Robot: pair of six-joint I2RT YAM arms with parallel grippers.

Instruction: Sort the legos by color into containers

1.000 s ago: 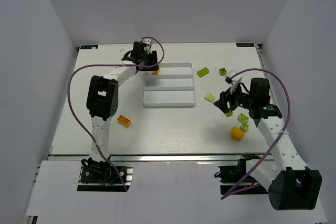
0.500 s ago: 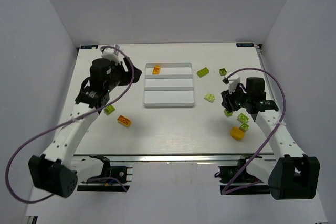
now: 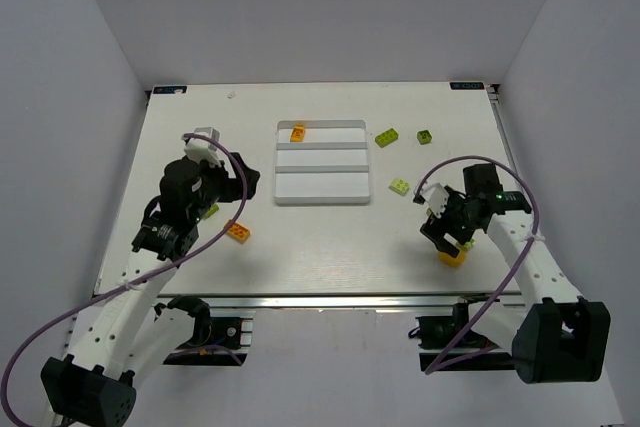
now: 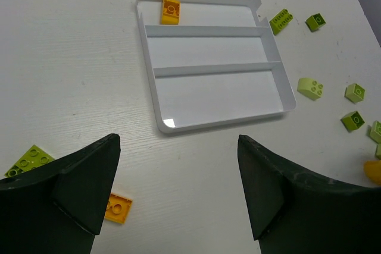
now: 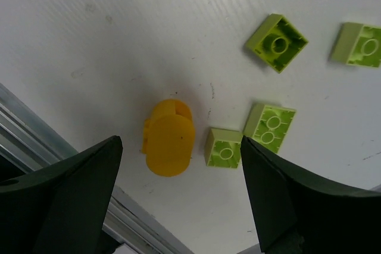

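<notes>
With both sets of jaws spread and empty, the right gripper point(image 5: 180, 165) hangs over a yellow piece point(image 5: 169, 138) beside green bricks point(image 5: 226, 147), and the left gripper point(image 4: 177, 159) sits near a flat orange brick point(image 4: 118, 207), probably lining up picks for the tray point(image 4: 156, 96), whose far compartment point(image 4: 214, 16) holds one orange brick point(image 4: 170, 10).

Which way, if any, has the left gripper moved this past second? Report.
Yes. The left gripper has pulled back from over the white tray's far-left corner, leftward and toward the near table edge.
</notes>
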